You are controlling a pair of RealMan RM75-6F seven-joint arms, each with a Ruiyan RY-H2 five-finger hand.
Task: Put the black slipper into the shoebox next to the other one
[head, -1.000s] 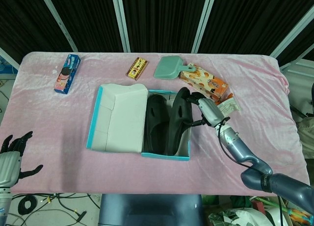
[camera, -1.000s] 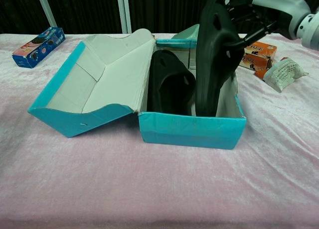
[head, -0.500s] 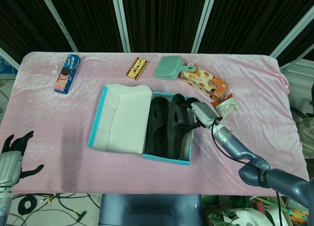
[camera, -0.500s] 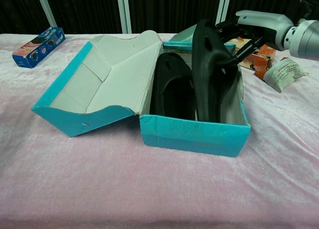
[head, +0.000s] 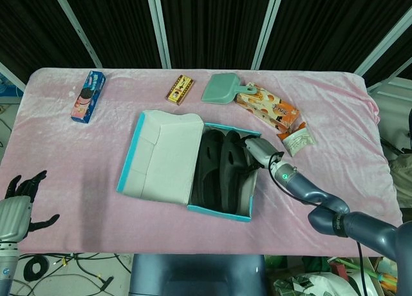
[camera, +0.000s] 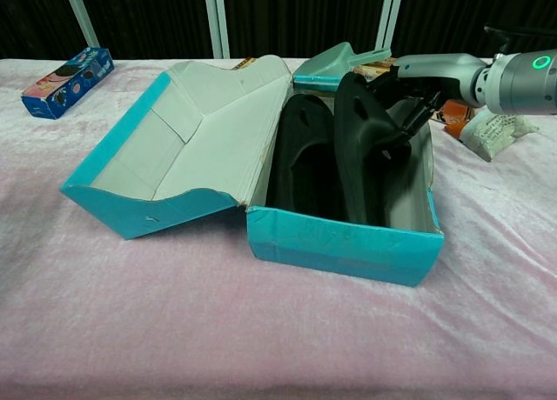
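Observation:
The teal shoebox [head: 215,211] [camera: 339,243] lies open mid-table, its white-lined lid [head: 164,154] [camera: 191,130] folded out to the left. Two black slippers stand inside it side by side: one on the left [head: 207,167] [camera: 300,156], one on the right [head: 233,170] [camera: 361,152]. My right hand [head: 256,151] [camera: 418,83] grips the upper edge of the right slipper, which stands on its side with a gap to the box's right wall. My left hand [head: 18,203] hangs open off the table's near-left edge, holding nothing.
Along the far side lie a blue cookie box [head: 87,96], a small yellow-red packet [head: 180,89], a green dustpan [head: 222,89] and an orange snack box [head: 267,107]. A white wrapped packet [head: 297,141] sits just right of the shoebox. Pink cloth covers the table [head: 77,161].
My right hand has lowered the slipper deeper into the box beside the other one. The shoebox has shifted and turned slightly. The left hand has barely moved.

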